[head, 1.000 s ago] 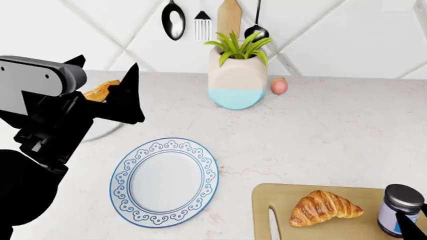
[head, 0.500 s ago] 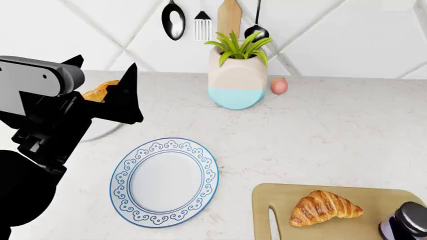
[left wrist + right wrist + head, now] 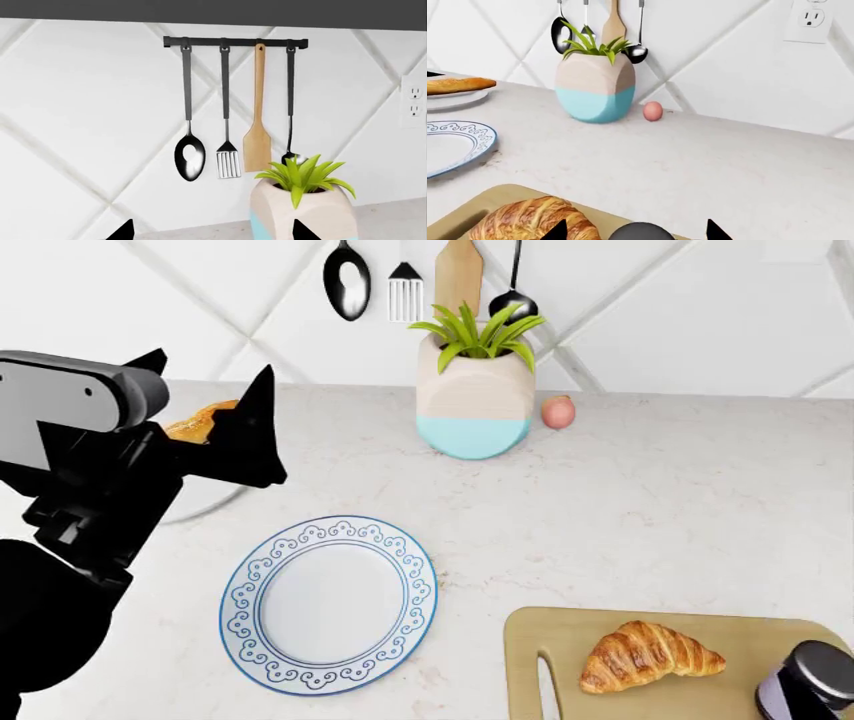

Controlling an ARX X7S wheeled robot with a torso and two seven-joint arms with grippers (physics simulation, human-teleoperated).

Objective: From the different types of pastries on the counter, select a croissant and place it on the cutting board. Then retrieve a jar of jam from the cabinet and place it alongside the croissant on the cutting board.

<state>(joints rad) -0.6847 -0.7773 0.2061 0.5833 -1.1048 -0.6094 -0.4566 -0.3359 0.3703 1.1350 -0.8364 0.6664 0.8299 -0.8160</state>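
Observation:
The croissant [image 3: 651, 655] lies on the cutting board [image 3: 561, 632] at the front right of the counter [image 3: 641, 500]. The jar of jam [image 3: 811, 681] sits at the board's right end, just right of the croissant, mostly its dark lid showing. In the right wrist view my right gripper [image 3: 637, 231] is open, its fingertips wide apart on either side of the jar lid [image 3: 640, 234], with the croissant [image 3: 527, 220] beside it. My left gripper [image 3: 214, 368] is open and empty, raised at the left in front of the baguette [image 3: 200, 421]. It faces the wall in the left wrist view [image 3: 213, 232].
A round blue-patterned plate [image 3: 247, 590] lies left of the board. A white and blue plant vase [image 3: 475, 400] and an egg [image 3: 558, 412] stand at the back. Utensils [image 3: 227, 150] hang on the wall rail. The baguette [image 3: 457, 85] rests on a white dish.
The jar has stayed at about the same height at the board's right end since a second ago. The right fingertip beside it is still in the head view. The left arm has barely moved.

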